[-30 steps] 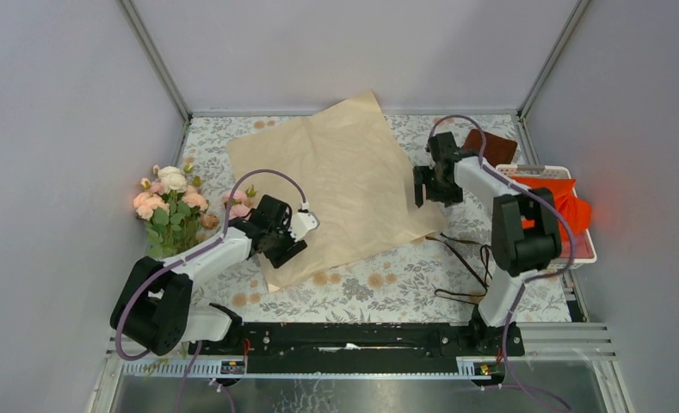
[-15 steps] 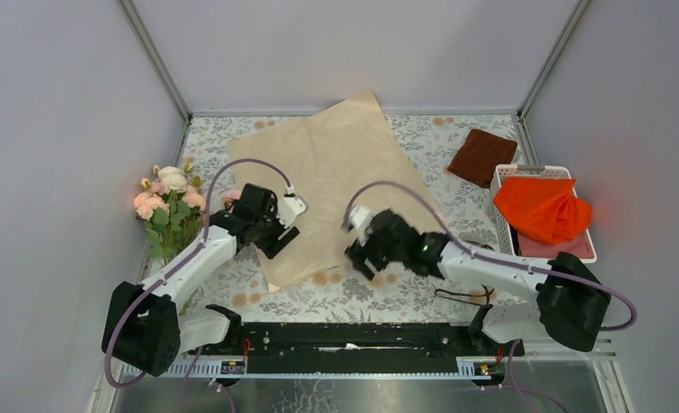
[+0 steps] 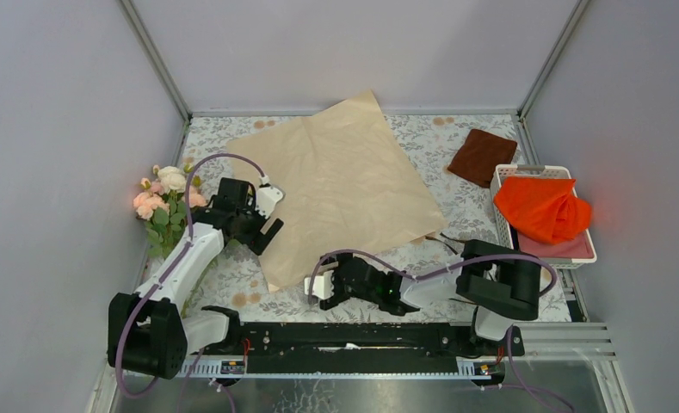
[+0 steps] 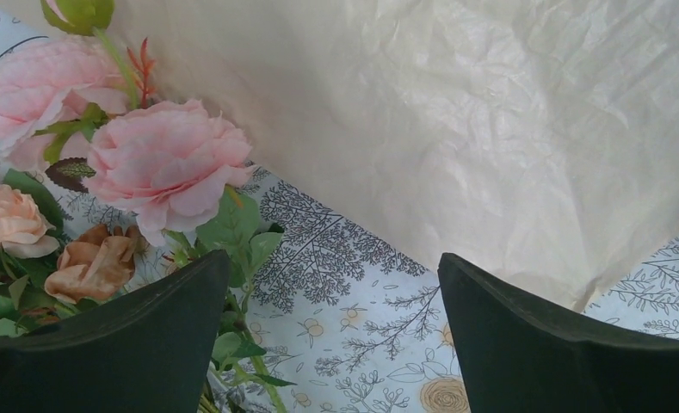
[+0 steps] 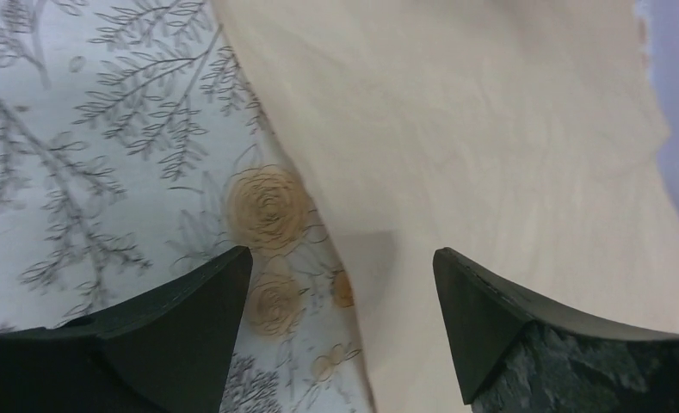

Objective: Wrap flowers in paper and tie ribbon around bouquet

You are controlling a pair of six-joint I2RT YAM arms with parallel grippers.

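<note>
From above, the paper (image 3: 344, 176) lies flat mid-frame and the flowers (image 3: 168, 206) sit at the left edge, unwrapped; gripping the sheet's near edge looks next. The left gripper (image 3: 265, 234) sits between them, and the right gripper (image 3: 317, 291) is right of the sheet's lower corner. The ribbon (image 3: 441, 238) is mostly hidden by the right arm.

Left wrist: jaws apart, empty, blooms at left.

Right wrist: jaws apart, empty, over the paper's edge.

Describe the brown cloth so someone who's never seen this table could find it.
Find the big peach paper at centre. Right of it stands a white basket; the brown cloth lies flat by its far-left corner. It is small and dark, unlike the bright orange cloth in the basket.
</note>
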